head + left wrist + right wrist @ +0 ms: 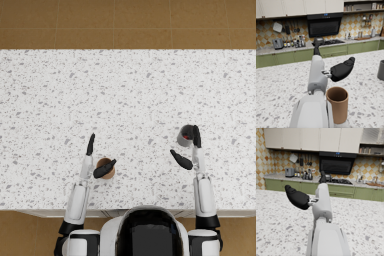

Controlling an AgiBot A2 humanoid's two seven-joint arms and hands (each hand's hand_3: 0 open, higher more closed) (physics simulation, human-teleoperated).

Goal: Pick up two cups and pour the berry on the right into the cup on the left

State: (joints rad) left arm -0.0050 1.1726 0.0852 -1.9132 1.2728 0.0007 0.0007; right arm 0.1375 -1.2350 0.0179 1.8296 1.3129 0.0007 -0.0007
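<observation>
- Speckled white tabletop [130, 90] fills the head view, with brown tiled floor [125, 22] beyond its far edge; the wrist views show green kitchen cabinets [293, 56] and a black range hood [324, 23] behind.
- Brown cup [106, 168] stands upright near the tabletop's near edge, on the robot's left side.
- Left hand [96, 161] is spread open and holds nothing; its thumb lies over the brown cup's rim while its fingers point away beside it.
- Grey cup [185, 135] stands upright well right of the brown cup, something red inside.
- Right hand [190, 149] is open, empty, fingers just beside the grey cup.
</observation>
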